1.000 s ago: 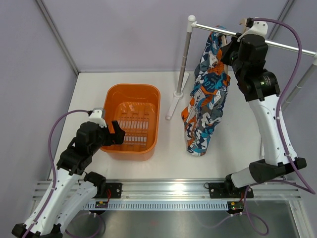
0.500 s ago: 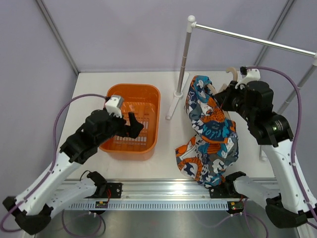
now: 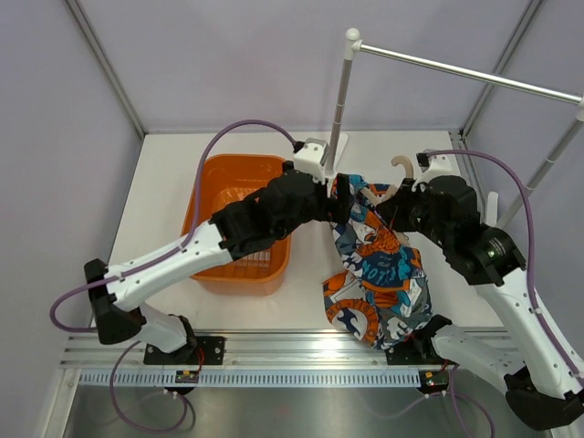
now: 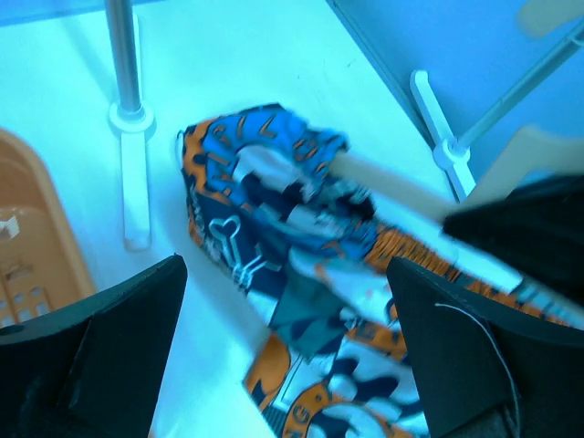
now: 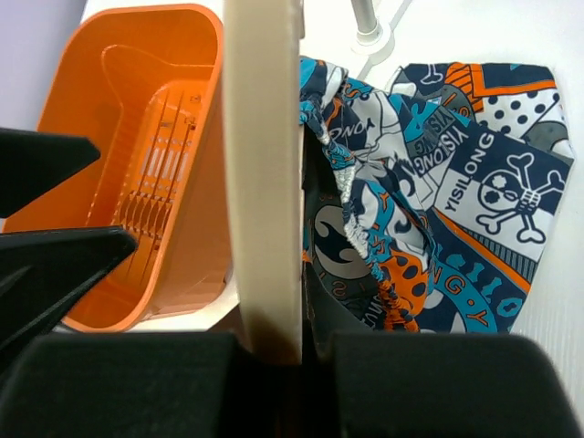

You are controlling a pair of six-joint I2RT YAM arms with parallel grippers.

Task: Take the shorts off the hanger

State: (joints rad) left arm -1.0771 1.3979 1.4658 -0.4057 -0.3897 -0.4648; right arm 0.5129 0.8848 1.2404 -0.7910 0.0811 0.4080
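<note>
Right now: shorts (image 3: 374,274) draping off hanger (image 3: 404,167), low over table (image 3: 164,155)

The shorts are hanging from the hanger, w/ the waistband bunching round its left end. The legs are sagging onto the table and piling up near the front edge, btwn the orange basket (image 3: 214,182) and the right arm's base. The hanger is tilting, hook uppermost. It's sitting well below the rail (image 3: 465,73) and not touching it, just right of the rail's post (image 3: 339,109).

The right gripper (image 3: 408,203) is clamping the hanger. In its wrist view the beige bar (image 5: 263,182) is running straight up from btwn the closed fingers (image 5: 137,383), w/ the shorts (image 5: 429,182) lying to the bar's right and the basket (image 5: 137,164) to its left.

The left gripper (image 3: 339,193) is reaching across the basket's far right corner and hovering at the shorts' upper left edge. Its jaws are standing wide apart, gripping nothing. Its wrist view is showing the printed fabric (image 4: 301,237) framed btwn the two dark fingers (image 4: 119,356), and the hanger's pale arm (image 4: 392,187) is poking out of the cloth. Can't tell whether the fingers are touching the fabric.

The basket is sitting on the table just left of the shorts.
</note>
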